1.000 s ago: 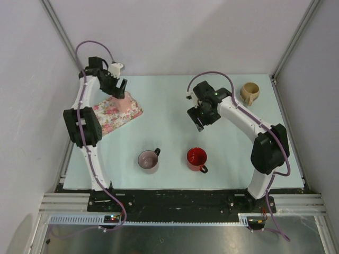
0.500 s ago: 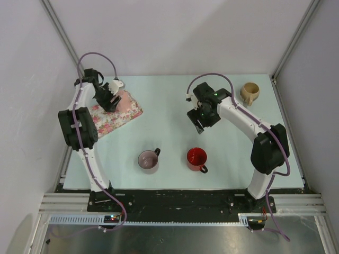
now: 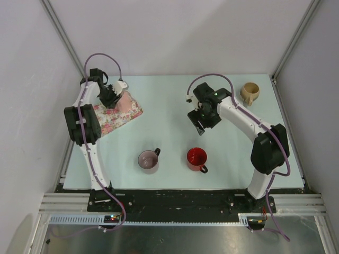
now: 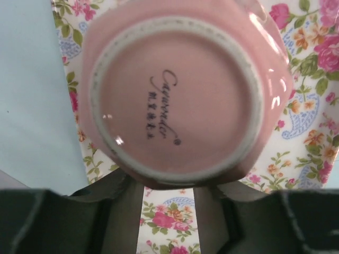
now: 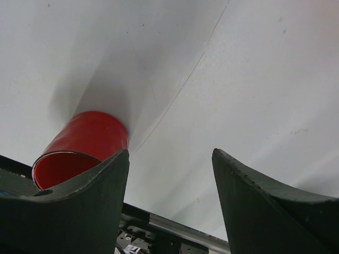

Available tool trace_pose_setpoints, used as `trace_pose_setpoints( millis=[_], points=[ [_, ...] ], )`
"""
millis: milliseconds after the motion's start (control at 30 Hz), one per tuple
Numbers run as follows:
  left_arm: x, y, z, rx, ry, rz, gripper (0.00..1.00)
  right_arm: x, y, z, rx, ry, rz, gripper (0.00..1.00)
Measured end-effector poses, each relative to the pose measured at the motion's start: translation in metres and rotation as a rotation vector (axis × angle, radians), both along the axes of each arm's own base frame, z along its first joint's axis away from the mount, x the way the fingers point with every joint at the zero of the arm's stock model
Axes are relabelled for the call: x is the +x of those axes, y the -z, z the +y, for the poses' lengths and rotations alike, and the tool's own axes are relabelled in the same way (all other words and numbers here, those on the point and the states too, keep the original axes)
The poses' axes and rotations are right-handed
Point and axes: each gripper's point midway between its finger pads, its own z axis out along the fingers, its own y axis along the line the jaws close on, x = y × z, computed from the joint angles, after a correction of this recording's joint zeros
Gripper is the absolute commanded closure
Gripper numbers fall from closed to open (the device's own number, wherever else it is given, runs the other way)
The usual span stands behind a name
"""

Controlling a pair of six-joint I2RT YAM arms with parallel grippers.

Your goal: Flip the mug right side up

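A pink mug (image 3: 125,103) stands upside down on a floral cloth (image 3: 114,118) at the back left. In the left wrist view its flat base (image 4: 175,90), with printed lettering, faces the camera and fills most of the picture. My left gripper (image 3: 112,96) is down at the mug's left side. Both dark fingers (image 4: 123,211) run in under the mug's edge with a narrow strip of cloth between them, and the mug hides their tips (image 4: 168,185). My right gripper (image 3: 200,120) hovers over the middle of the table, open and empty (image 5: 170,159).
A red mug (image 3: 196,157) and a mauve mug (image 3: 148,160) stand upright near the front, and a tan mug (image 3: 250,92) stands at the back right. The red mug (image 5: 85,137) shows beside my right gripper's left finger. The cloth (image 4: 312,106) spreads around the pink mug.
My left gripper has dropped beside the pink mug, shifting toward the front and turning, and its fingers have drawn closer together. The right arm has barely moved.
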Motion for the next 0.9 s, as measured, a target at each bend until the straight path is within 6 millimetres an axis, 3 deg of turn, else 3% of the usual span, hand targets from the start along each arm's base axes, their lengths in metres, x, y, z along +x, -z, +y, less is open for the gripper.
trace_pose_setpoints(
  millis=[67, 133, 400, 467, 567, 633, 733, 833, 900],
  points=[
    [0.002, -0.001, -0.002, -0.003, 0.006, -0.007, 0.88, -0.001, -0.001, 0.0, -0.002, 0.0, 0.003, 0.31],
    [0.002, -0.001, -0.003, -0.009, 0.014, -0.007, 0.97, -0.001, -0.001, -0.001, -0.003, 0.0, 0.005, 0.31],
    [0.002, -0.006, -0.006, -0.046, -0.058, -0.007, 1.0, 0.001, -0.014, 0.007, 0.014, 0.001, -0.019, 0.3],
    [-0.003, -0.009, -0.007, -0.072, -0.133, 0.02, 1.0, 0.007, -0.026, 0.017, 0.042, 0.01, -0.055, 0.11],
    [-0.011, -0.026, -0.011, -0.124, -0.265, 0.05, 1.0, 0.019, -0.051, 0.037, 0.12, 0.027, -0.132, 0.02],
    [-0.01, -0.052, -0.017, -0.181, -0.359, 0.03, 1.0, 0.027, -0.074, 0.059, 0.216, 0.027, -0.202, 0.01],
    [-0.012, -0.107, -0.035, -0.29, -0.439, -0.041, 1.0, 0.033, -0.117, 0.096, 0.426, 0.024, -0.289, 0.01],
    [-0.028, -0.178, -0.076, -0.428, -0.426, -0.123, 1.0, 0.031, -0.174, 0.133, 0.726, 0.015, -0.37, 0.01],
    [-0.046, -0.222, -0.113, -0.52, -0.361, -0.164, 1.0, 0.027, -0.208, 0.146, 0.903, 0.014, -0.404, 0.01]
  ],
)
